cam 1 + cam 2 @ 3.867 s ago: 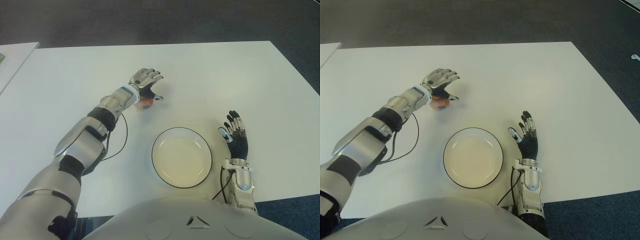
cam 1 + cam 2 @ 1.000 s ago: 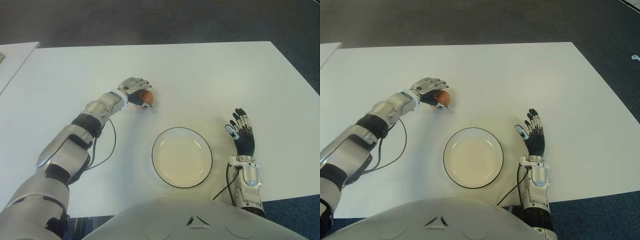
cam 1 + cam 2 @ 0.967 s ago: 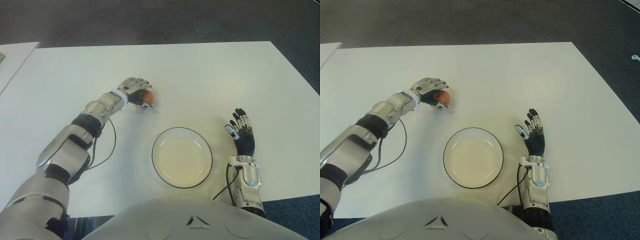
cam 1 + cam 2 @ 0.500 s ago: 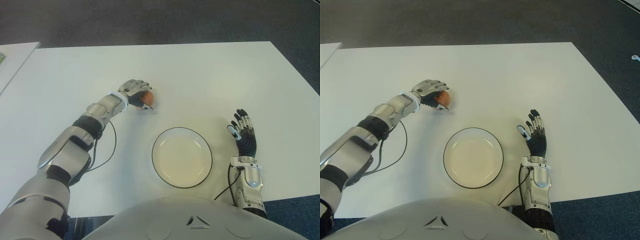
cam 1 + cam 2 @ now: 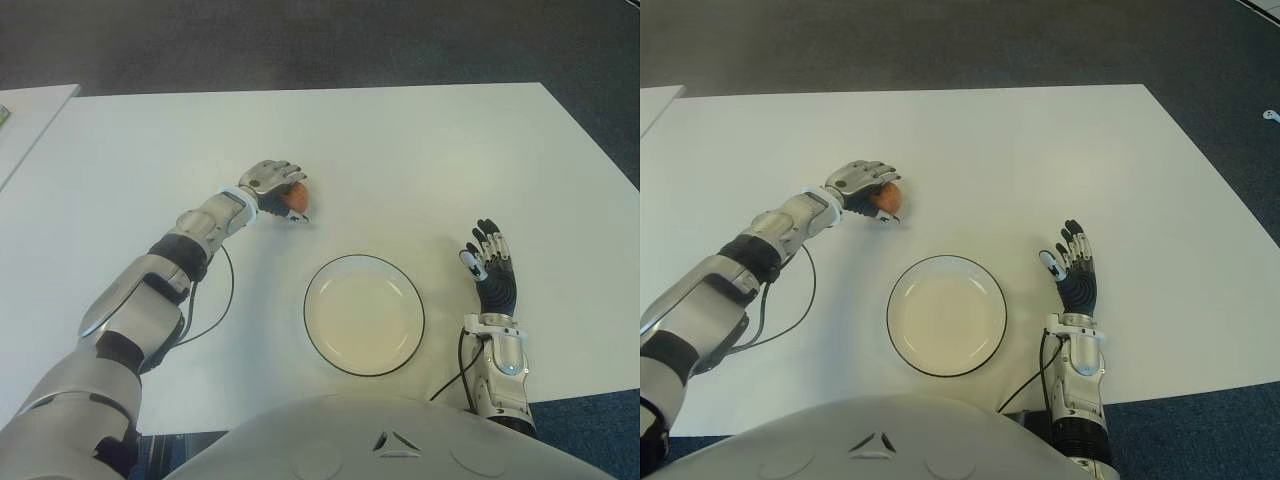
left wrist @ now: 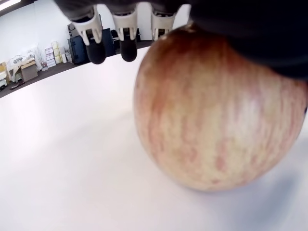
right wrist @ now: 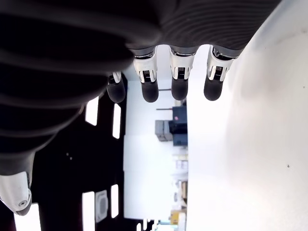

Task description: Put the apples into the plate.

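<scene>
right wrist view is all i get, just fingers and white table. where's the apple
Observer: The apple is in the left hand, whose fingers curl over it, on the table beyond the plate and toward the robot's left.
Operator: is it lifted yet
Observer: The left wrist view shows the apple's underside meeting the table, so it looks not yet lifted.
Operator: anything in the plate
Observer: No, the plate is empty; it sits near the table's front edge.
Operator: and my right hand
Observer: The right hand shows to the right of the plate, fingers spread, holding nothing.
</scene>
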Robot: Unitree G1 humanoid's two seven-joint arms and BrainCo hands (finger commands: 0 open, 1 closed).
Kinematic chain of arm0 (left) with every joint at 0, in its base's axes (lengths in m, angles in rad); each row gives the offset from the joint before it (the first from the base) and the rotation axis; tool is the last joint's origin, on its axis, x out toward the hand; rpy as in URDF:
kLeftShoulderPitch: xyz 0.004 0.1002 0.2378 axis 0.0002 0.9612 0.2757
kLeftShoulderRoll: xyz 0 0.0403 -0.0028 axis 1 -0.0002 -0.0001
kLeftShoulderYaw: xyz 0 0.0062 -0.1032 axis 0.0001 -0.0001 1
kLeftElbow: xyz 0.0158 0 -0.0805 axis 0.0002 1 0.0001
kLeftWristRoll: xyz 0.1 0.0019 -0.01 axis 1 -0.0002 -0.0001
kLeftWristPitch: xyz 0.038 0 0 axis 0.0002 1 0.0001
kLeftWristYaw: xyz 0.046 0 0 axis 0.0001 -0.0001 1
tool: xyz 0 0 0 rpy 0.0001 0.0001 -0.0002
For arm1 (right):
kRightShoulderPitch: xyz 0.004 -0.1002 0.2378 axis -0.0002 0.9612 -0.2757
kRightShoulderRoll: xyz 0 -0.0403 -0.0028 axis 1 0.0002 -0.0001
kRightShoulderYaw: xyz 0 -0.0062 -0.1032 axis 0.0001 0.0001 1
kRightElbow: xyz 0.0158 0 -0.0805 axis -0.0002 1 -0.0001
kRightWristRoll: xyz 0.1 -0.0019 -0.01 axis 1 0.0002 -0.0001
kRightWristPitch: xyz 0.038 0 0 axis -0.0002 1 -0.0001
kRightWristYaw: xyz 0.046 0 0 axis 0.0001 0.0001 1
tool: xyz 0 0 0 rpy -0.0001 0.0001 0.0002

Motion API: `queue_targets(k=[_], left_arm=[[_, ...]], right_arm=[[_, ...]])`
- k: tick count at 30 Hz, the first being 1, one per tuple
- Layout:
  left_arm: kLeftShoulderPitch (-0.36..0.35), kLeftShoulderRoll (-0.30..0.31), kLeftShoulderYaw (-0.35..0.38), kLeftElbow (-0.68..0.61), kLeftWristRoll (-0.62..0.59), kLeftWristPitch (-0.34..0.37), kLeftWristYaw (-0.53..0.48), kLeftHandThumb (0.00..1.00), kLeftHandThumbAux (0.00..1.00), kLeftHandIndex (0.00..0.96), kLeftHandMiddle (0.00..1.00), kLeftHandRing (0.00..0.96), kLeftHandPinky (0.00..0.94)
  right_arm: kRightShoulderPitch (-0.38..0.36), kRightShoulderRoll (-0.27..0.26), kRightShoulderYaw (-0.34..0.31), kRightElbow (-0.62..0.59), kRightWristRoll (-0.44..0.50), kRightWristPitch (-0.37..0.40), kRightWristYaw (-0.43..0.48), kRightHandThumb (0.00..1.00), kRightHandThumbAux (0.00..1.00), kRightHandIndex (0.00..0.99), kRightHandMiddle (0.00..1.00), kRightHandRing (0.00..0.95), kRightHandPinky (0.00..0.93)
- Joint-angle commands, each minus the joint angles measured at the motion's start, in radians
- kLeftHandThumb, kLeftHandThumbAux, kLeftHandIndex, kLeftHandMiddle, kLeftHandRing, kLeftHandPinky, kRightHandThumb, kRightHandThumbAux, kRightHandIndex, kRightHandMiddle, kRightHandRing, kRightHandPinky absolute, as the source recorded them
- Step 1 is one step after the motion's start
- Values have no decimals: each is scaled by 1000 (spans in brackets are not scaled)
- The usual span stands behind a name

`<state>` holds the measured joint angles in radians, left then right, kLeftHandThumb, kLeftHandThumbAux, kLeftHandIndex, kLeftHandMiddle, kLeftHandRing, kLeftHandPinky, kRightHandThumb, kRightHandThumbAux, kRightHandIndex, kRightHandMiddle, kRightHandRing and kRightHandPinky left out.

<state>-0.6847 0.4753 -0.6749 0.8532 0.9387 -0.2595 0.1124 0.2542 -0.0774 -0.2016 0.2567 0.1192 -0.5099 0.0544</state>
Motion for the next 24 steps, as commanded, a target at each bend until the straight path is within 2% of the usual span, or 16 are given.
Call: queue_targets(k=[1,12,24], left_arm=[[48,-16,-13,19,-2,10,-10,352,308,51,7,3,40],[67,-43,-19,40,-12,25,3,360,317,63,22,18,47],[76,-67,-34,76,-10,35,19,369,331,69,34,29,67]], right_arm=[[49,8,-3,53,1,62,-1,192,542,0,0,0,0],[51,15,-12,42,-2,42,-15,192,521,0,0,0,0],[63,7,-20,18,5,59,-8,186,502,0,0,0,0]])
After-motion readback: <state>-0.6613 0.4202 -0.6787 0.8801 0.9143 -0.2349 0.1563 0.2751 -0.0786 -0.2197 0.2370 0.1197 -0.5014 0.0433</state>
